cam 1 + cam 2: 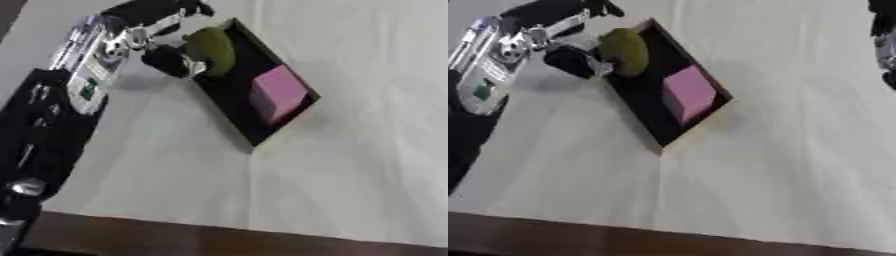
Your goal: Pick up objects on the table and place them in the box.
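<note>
Fingers (171, 60) spread open beside green ball (211, 48).

Soft, even light, faint shadows beside the box (262, 131), and overall blur throughout.

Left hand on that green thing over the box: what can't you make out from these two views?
- Green object: blurred in both views; only a rounded olive shape shows.
- Left hand: whether the object has been let go; fingers overlap it.
- Box floor under the green object and pink block: covered.
- Right hand: cut off by the right eye view's edge; fingers unreadable.
</note>
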Tool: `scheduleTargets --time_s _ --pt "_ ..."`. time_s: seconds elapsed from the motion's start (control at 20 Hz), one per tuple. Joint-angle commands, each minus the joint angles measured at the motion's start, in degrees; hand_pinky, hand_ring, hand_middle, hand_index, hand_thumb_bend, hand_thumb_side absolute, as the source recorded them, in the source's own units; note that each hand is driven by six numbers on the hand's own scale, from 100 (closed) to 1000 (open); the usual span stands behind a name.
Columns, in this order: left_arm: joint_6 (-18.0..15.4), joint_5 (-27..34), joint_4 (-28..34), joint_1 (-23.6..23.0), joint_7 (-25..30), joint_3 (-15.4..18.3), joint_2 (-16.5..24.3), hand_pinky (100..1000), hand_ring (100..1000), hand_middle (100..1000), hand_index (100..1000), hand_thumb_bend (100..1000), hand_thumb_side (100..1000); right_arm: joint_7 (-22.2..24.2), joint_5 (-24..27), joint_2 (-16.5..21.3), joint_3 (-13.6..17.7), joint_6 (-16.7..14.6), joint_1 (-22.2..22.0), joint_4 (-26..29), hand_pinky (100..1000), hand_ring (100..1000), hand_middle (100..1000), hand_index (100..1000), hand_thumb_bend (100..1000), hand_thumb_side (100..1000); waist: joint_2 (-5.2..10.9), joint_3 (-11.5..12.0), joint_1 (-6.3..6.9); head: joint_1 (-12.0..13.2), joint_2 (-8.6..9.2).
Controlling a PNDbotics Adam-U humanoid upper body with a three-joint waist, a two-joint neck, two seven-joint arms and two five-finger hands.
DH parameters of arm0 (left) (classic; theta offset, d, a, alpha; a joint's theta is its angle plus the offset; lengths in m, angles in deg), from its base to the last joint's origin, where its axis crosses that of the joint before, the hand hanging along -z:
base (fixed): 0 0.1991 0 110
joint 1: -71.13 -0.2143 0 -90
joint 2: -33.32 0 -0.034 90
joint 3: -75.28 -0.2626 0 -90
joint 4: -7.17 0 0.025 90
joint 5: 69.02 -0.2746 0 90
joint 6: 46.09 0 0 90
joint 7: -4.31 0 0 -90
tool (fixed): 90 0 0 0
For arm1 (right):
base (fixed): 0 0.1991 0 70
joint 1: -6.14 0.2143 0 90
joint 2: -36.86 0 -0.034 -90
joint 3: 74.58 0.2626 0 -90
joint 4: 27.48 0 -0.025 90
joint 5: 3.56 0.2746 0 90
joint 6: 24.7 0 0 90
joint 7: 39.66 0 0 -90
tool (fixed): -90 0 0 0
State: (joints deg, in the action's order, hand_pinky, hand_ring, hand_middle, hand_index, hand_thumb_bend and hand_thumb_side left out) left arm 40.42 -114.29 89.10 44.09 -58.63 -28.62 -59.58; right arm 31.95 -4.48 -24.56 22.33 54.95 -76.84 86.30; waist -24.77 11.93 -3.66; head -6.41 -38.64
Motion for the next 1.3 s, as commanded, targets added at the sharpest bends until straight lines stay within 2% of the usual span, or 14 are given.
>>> scheduleTargets --time_s 0.05,0.2,0.3,0.4,0.5,0.6,0.8,1.0,1.15,1.25,1.3 --pt "3.43 5.80 11.68 -0.73 -0.39 2.16 4.94 884 854 825 905 105 535 -0.43 -0.46 1.01 1.10 -0.95 0.00 0.81 822 729 661 766 100 671 1.24 0.16 -0.10 -0.48 0.87" --pt "7.64 11.17 22.19 -3.86 -3.27 4.67 9.13 866 823 792 876 100 485 -0.81 -1.19 0.82 1.27 -1.88 -0.28 0.81 822 730 663 767 100 665 1.22 0.53 -0.36 -0.86 1.02" --pt "10.64 15.65 28.69 -6.81 -7.44 6.80 12.17 865 820 789 868 100 497 -1.19 -1.76 0.61 1.42 -2.48 -0.48 0.81 822 731 664 767 100 661 1.18 0.77 -0.52 -1.10 1.15" --pt "11.49 20.67 31.71 -10.15 -13.87 8.93 15.59 867 821 793 868 100 490 -1.85 -2.51 0.37 1.67 -3.23 -0.80 0.81 822 732 664 767 100 654 1.11 1.02 -0.70 -1.34 1.29" --pt "9.76 25.28 32.43 -13.69 -21.67 10.55 18.48 868 821 794 864 100 471 -2.85 -3.17 0.09 1.93 -4.16 -1.00 0.81 822 731 663 766 100 638 1.06 1.27 -0.86 -1.45 1.41" --pt "6.56 28.62 32.61 -18.25 -29.96 11.66 20.88 869 823 796 866 100 483 -4.23 -3.67 -0.31 2.18 -5.42 -0.98 0.81 822 730 661 764 100 624 0.99 1.43 -1.17 -1.27 1.73" --pt "-0.02 33.30 32.66 -25.64 -42.52 13.50 22.94 863 815 789 865 119 477 -6.65 -4.93 -1.25 1.99 -7.53 -0.96 0.81 824 733 664 766 100 606 0.94 1.27 -2.03 -0.44 2.16" --pt "-6.78 34.41 32.66 -31.13 -50.41 15.84 22.97 858 806 779 849 136 448 -10.20 -6.19 -2.72 1.76 -11.47 -1.01 0.81 826 741 670 767 100 604 0.76 1.15 -2.65 0.32 2.69" --pt "-10.15 35.46 32.66 -33.77 -54.74 17.07 22.00 858 798 779 863 157 496 -12.56 -6.85 -3.97 1.33 -14.33 -0.86 0.81 823 747 679 766 100 607 0.65 1.19 -2.90 0.60 2.96" --pt "-12.60 36.22 32.66 -34.79 -57.51 17.85 21.18 856 795 779 868 180 491 -13.96 -7.26 -4.82 1.08 -15.83 -0.62 0.81 823 750 686 766 100 618 0.58 1.21 -2.98 0.75 3.04" --pt "-13.55 36.37 32.66 -35.15 -58.54 18.18 20.85 856 795 779 868 138 508 -14.56 -7.47 -5.16 1.01 -16.44 -0.52 0.81 823 751 687 766 100 610 0.56 1.21 -2.99 0.82 2.98"
